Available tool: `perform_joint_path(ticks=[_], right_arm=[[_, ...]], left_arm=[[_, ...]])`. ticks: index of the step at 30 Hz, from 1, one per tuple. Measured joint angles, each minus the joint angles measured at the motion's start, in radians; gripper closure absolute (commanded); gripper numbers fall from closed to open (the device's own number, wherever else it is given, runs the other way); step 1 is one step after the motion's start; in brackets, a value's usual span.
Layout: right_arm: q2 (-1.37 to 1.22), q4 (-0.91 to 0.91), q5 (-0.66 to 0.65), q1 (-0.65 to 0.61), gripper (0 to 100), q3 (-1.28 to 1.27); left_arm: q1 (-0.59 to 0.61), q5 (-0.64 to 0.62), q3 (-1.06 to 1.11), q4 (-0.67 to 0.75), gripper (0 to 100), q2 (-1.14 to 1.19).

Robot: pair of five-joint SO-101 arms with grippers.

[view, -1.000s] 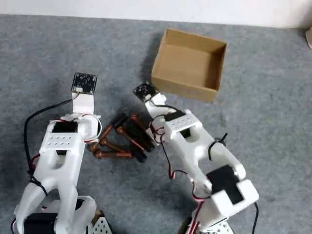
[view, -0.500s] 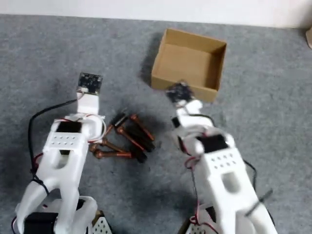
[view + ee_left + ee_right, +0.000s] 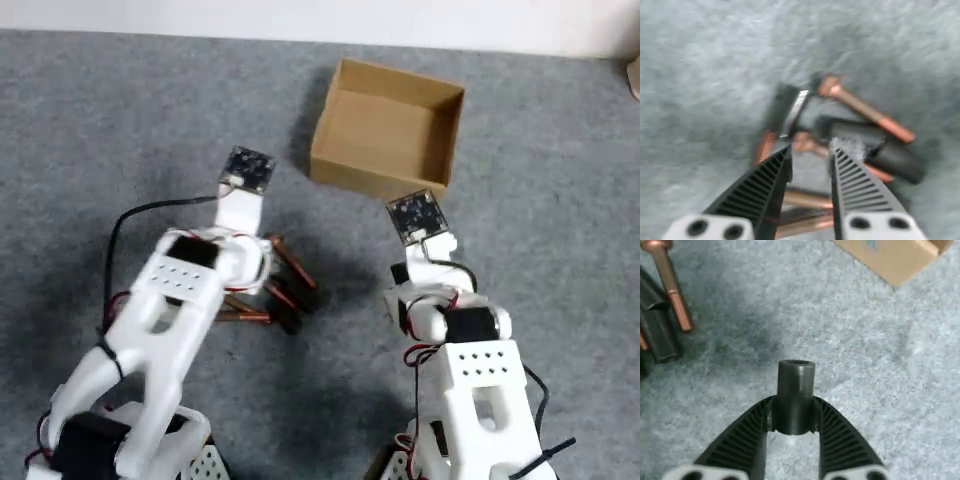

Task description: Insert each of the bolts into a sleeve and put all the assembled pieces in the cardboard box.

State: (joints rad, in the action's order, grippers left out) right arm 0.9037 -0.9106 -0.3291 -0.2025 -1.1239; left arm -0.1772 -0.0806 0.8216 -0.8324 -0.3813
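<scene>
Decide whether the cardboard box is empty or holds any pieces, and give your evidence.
Empty. The high view shows the floor of the cardboard box bare; the bolts lie outside it on the table.

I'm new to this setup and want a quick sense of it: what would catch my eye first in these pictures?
The right gripper is shut on a black sleeve, held upright over the grey mat. The left gripper hangs open over a heap of copper bolts and more black sleeves lying between the two arms. The cardboard box stands open-topped on the mat beyond them.
</scene>
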Motion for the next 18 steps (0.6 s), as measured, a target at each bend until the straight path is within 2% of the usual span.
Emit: perform_joint_path(ticks=[3,6,10,14,18], right_arm=[[0.003,0.02,0.0,0.0,99.5,-0.04],[0.003,0.064,0.0,0.002,99.5,-0.077],[0.003,0.086,0.0,0.0,99.5,-0.086],[0.003,0.089,0.0,0.0,99.5,-0.086],[0.003,0.089,0.0,0.0,99.5,-0.086]], left_arm=[[-0.058,-0.186,-0.063,0.0,87,0.046],[-0.068,-0.322,-0.097,0.0,87,0.104],[-0.063,-0.37,-0.146,0.0,87,0.212],[-0.066,-0.473,-0.19,0.0,87,0.334],[-0.063,-0.503,-0.279,0.0,87,0.453]])
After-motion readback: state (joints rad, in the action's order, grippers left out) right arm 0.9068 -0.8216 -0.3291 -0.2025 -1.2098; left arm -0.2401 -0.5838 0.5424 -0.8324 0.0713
